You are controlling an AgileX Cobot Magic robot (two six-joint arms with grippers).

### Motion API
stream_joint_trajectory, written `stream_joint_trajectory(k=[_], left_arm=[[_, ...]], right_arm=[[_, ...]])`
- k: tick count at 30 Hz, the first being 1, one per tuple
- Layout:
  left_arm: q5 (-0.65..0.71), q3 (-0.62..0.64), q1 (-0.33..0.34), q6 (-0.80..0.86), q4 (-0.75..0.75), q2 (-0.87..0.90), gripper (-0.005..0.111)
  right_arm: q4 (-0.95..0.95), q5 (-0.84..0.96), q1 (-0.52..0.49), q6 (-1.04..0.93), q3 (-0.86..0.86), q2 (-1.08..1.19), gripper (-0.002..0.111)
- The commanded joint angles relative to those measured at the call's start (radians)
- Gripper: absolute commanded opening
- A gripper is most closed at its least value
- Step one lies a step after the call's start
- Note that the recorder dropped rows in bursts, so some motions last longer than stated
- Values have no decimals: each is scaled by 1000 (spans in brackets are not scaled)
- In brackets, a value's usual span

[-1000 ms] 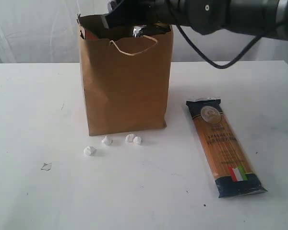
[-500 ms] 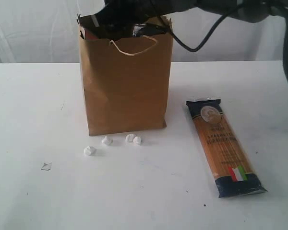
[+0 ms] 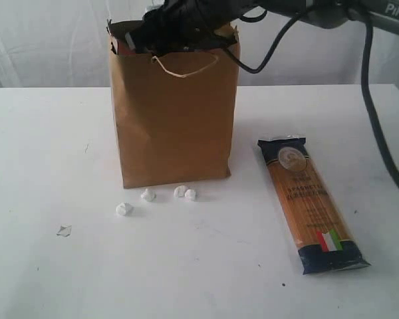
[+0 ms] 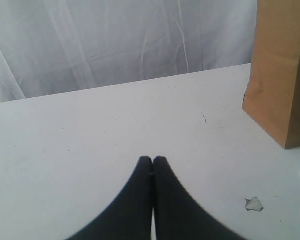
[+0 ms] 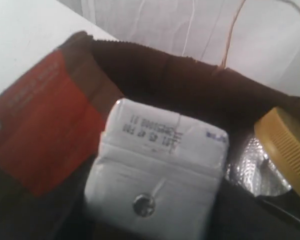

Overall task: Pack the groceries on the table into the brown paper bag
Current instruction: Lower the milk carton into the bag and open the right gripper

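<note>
The carton (image 5: 160, 170), a white folded-top box with a printed code, is between the right gripper's fingers at the paper bag's mouth. That gripper is down in the bag's ragged mouth, and its fingers are half open, but I cannot tell whether they are holding anything. A matte brown pouch (image 5: 35, 135) with an orange label crowds the carton on one side, a ribbed gold lid (image 5: 287, 147) and a shiny silver surface (image 5: 252, 167) on the other. The flat, glossy spaghetti packet (image 3: 309, 203) lies on the white table (image 3: 53, 146), well apart from that gripper. Crumpled white scraps (image 3: 148, 195) sit at the bag's foot. The left gripper (image 4: 153, 161) has its black fingers pressed together, empty, with the bag near.
</note>
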Motion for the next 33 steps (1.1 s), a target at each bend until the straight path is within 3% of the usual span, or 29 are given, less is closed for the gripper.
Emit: stream_joint_trajectory(k=[1,6,8,10,11,12,13,26,33], left_arm=[[-11,3,2,-1,-8,-3,0],[-11,3,2,-1,-8,-3,0],[-11,3,2,-1,-8,-3,0],[-11,3,2,-1,-8,-3,0],[-11,3,2,-1,-8,-3,0],[-11,3,2,-1,-8,-3,0],[-11,3,2,-1,-8,-3,0],[-11,3,2,-1,-8,-3,0],[-11,3,2,-1,-8,-3,0]], right_arm=[[-4,2,-5,9,-14,-8,0],[0,31,-5,22,-14,-6,0],[4,40,-5,22,-14,-6,8],[6,43,-3,22,-14,-6,30],[8,43,0,23,-14,-6,51],[8,43,2,23,-14,-6,65],[5,43,6,23,-14,-8,72],[-16,93,27,40,-14,-44,73],[-193,154,27,217,-11,-71,70]])
